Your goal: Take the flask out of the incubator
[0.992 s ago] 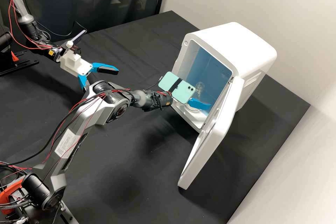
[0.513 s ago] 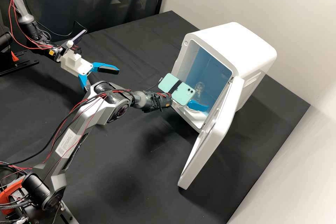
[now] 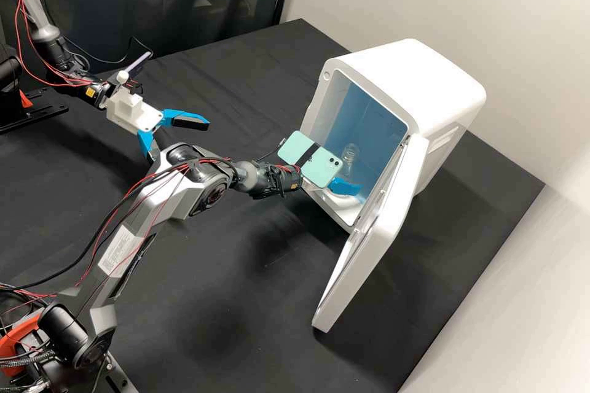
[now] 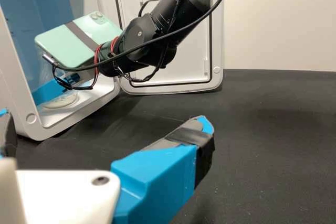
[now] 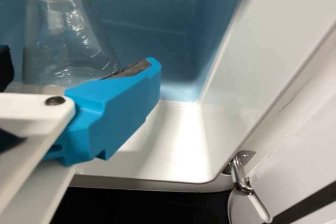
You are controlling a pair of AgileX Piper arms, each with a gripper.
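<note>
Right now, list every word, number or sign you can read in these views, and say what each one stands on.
No text can be read.
The white sticker on the right arm: print too small to read.

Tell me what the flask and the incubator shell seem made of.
The flask looks like clear glossy glass: the blue wall shows through it and its rim catches light; clear plastic cannot be ruled out. The incubator shell looks like white moulded plastic, smooth and semi-gloss, with rounded corners and a soft sheen.
</note>
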